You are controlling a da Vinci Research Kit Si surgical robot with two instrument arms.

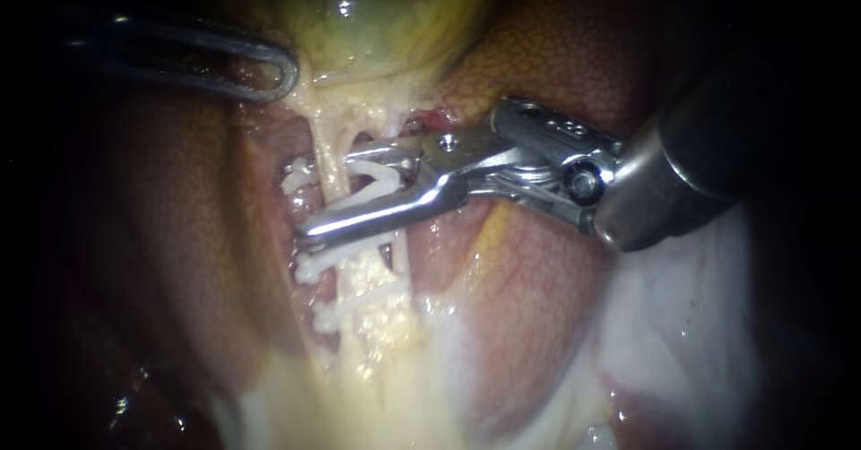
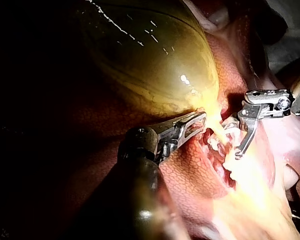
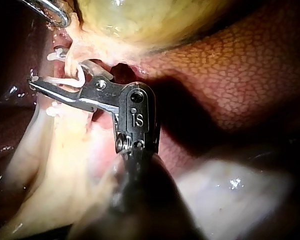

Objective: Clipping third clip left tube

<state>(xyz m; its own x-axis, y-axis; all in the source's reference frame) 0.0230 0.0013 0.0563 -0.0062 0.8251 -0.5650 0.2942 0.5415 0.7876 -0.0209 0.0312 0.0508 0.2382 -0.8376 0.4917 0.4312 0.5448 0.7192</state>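
Left tube point(image 1: 330, 159) runs as a pale yellow strand down from the lower end of the gallbladder point(image 1: 386, 20), with brown-red liver point(image 1: 556, 47) on both sides of it. The right tool point(image 1: 325, 195) reaches in across the liver and straddles this tube just under the gallbladder. One jaw lies in front of the tube, the other passes behind it, and they stand partly spread. Between them sits a white clip point(image 1: 381, 177), touched by both jaws and looped around the tube, its curved back toward the tool's hinge. In the right wrist view the same white loop shows hooked round the strand between the jaws.

Two lower clips point(image 1: 309, 268) already cross the tube farther down, one beneath the other, both just below the front jaw. A thinner right tube point(image 1: 401, 262) runs close beside the left one.

The left tool point(image 1: 285, 69) comes in at the gallbladder's lower edge, well apart from the right tool. Its jaws lie nearly together and pinch the pale tissue at the gallbladder's narrow end, as the left wrist view shows.
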